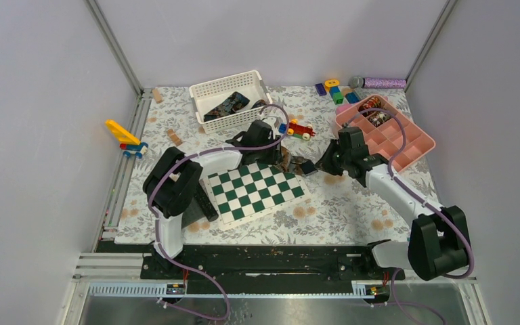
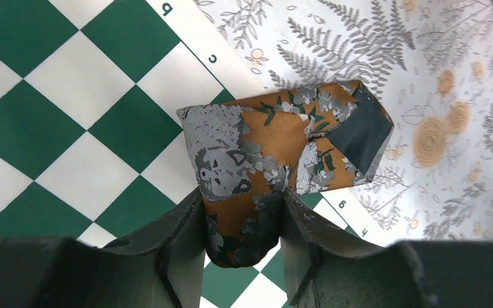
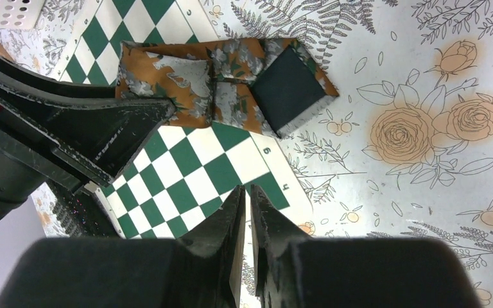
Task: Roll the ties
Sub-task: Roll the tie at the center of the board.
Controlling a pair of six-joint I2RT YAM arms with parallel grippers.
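Upper right corner of the chessboard (image 1: pixel 254 193), top view: rust-and-grey floral tie (image 1: pixel 290 162) sits as a loose, half-rolled bundle, partly on the board, partly on the floral cloth (image 1: pixel 352 210). left gripper (image 2: pixel 244 218) is pinching one end of it. Left wrist view shows both fingers clamped on the fabric at bottom centre, with the bundle running up and to the right and a dark lining patch at the far end. right gripper (image 3: pixel 247 199) has its fingers pressed together with nothing between them. It hovers below the bundle in its own view, apart from it

Key relation: bundle's long axis runs left-right across the top of the right wrist frame, left end held, right end (dark lining) free. Free end lies up and slightly right of the right fingertips, so the right arm is nearer to it. My read: it has to spread before it can take anything. Roll looks skewed, not a tight coil yet, so it could unwind if the left lets go. What look like finished coils (image 1: pixel 374 112) are in the pink tray (image 1: pixel 413 145), upper right; more ties (image 1: pixel 229 105) in the white basket (image 1: pixel 206 91), upper centre
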